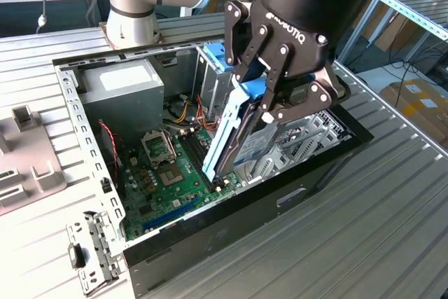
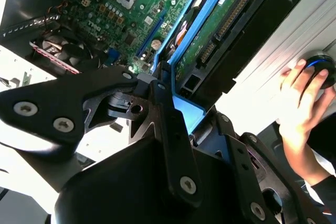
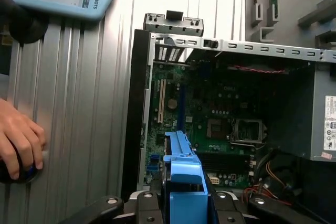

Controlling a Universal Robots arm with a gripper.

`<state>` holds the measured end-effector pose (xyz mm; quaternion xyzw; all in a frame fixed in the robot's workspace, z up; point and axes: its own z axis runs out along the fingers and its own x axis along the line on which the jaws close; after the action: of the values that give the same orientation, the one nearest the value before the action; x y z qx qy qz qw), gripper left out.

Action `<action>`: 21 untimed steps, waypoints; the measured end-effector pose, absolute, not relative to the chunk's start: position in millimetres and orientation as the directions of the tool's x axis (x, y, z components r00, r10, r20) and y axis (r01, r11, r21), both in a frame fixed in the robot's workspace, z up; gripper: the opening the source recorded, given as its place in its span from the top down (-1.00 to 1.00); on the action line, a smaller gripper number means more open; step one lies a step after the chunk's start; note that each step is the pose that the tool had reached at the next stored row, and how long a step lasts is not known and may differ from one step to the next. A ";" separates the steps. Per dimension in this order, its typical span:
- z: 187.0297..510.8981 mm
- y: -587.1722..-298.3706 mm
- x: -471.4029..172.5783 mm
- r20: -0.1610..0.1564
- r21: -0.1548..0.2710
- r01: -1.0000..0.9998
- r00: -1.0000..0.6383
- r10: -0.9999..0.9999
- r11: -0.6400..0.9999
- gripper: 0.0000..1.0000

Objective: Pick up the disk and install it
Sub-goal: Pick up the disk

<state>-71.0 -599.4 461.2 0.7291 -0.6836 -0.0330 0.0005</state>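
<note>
The disk (image 1: 246, 146) sits in a blue-trimmed carrier and hangs tilted, edge down, over the open computer case (image 1: 68, 100). Its lower corner is just above the green motherboard (image 1: 164, 176). My gripper (image 1: 269, 103) is shut on the disk's upper end, one black finger on each side. In the second wrist view the disk's (image 2: 212, 43) green circuit side and blue frame run away from the gripper (image 2: 176, 106) toward the motherboard (image 2: 121, 3). In the first wrist view the disk (image 3: 181, 169) appears edge-on as a blue strip between the fingers of the gripper (image 3: 181, 205).
Inside the case are a grey power-supply box (image 1: 124, 83), a metal drive bay with a blue latch (image 1: 213, 57) and red cables (image 1: 108, 141). A grey plastic part (image 1: 24, 162) and a metal bracket (image 1: 91, 250) lie outside. A person's hand (image 2: 304, 95) rests on a device on the table.
</note>
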 end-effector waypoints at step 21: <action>461.2 -599.7 -41.2 -0.048 0.050 -0.997 0.063 -0.997 -0.065 0.25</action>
<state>-41.2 -599.7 461.2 0.7290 -0.6836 -0.0344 0.0018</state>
